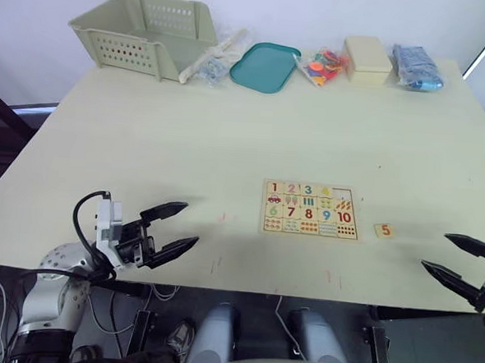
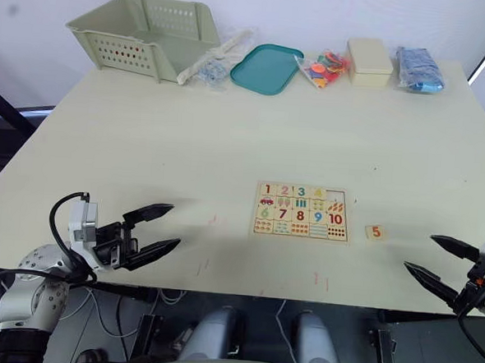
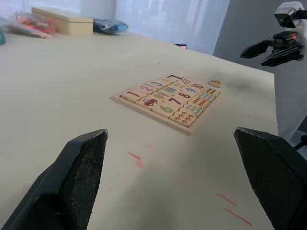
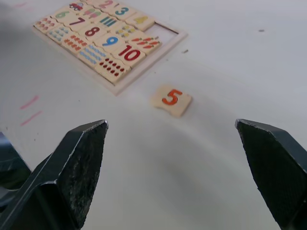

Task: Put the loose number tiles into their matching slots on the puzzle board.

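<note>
- Tile 5, a small wooden square with an orange digit, lies flat on the table, just beside the right edge of the puzzle board and not touching it.
- Puzzle board lies near the front edge of the table, a little right of the middle.
- In its top row, tiles 1, 2, 3 and 4 sit in their slots; the last slot, at the right end, is open.
- Right gripper hovers at the front right corner of the table, near tile 5, its two black fingers spread wide with nothing between them.
- Left gripper hovers over the front left part of the table, well apart from the board, fingers also spread and holding nothing.
- Along the far edge stand a green basket, a teal tray, a beige box and some bags.
</note>
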`<state>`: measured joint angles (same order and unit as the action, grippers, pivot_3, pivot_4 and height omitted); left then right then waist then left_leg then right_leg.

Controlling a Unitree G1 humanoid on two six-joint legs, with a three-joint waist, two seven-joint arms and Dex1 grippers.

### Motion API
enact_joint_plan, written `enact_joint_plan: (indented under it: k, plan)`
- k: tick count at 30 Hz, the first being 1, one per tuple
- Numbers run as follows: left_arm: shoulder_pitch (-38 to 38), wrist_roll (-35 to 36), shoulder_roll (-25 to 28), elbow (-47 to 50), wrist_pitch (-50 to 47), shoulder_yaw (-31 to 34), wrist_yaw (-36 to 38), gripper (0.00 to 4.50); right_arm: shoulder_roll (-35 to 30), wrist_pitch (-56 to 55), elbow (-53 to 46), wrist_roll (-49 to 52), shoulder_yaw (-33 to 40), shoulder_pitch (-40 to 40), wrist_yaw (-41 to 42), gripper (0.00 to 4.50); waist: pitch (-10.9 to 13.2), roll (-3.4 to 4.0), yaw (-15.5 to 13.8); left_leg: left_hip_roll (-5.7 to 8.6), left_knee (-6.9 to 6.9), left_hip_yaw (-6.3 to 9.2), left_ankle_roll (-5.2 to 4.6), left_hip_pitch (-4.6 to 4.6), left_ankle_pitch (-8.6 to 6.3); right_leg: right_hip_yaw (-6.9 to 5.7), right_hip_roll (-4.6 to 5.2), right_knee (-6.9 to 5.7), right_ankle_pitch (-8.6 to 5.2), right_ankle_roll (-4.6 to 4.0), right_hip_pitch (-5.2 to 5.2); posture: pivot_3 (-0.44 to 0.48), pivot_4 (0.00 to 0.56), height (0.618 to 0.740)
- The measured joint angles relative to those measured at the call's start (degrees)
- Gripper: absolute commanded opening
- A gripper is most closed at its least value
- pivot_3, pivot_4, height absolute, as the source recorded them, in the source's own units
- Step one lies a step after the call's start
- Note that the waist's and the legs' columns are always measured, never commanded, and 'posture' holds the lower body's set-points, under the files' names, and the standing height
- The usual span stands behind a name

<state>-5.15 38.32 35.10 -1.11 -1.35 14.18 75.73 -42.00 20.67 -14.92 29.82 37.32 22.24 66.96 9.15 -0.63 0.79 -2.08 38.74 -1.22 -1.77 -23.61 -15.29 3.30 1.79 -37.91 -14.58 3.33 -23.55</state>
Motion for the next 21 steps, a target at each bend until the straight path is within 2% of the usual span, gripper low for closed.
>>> enact_joint_plan:
  k: [13, 16, 21]
  plan:
    - [-0.7, 0.0, 0.0, 2.2, -1.1, 0.0, -1.2, 4.5, -1.9, -2.6, 4.8, 0.7, 1.5, -0.3, 0.1, 4.45, 0.0, 0.0, 0.0, 0.03, 0.0, -0.04, 0.0, 0.01, 0.0, 0.02, -0.02, 0.0, 0.0, 0.0, 0.0, 0.0, 0.15, 0.74]
    - [-0.5, 0.2, 0.1, 2.4, -2.7, -0.1, -1.1, 4.5, -5.1, -1.2, 6.0, 0.8, -1.2, -4.5, 0.2, 4.45, 0.0, 0.0, 0.2, 0.02, 0.0, -0.06, 0.0, 0.05, 0.0, 0.09, -0.05, 0.0, 0.0, 0.0, 0.0, 0.0, 0.15, 0.74]
    - [1.0, 0.4, 0.2, 2.9, -4.3, -0.8, 0.0, 4.5, -7.2, -9.6, 12.5, -4.1, -8.4, -15.4, 0.6, 4.45, 0.0, 0.0, 0.0, 0.06, 0.0, -0.09, 0.0, 0.01, 0.0, 0.05, -0.09, 0.0, 0.0, 0.0, 0.0, 0.0, 0.15, 0.74]
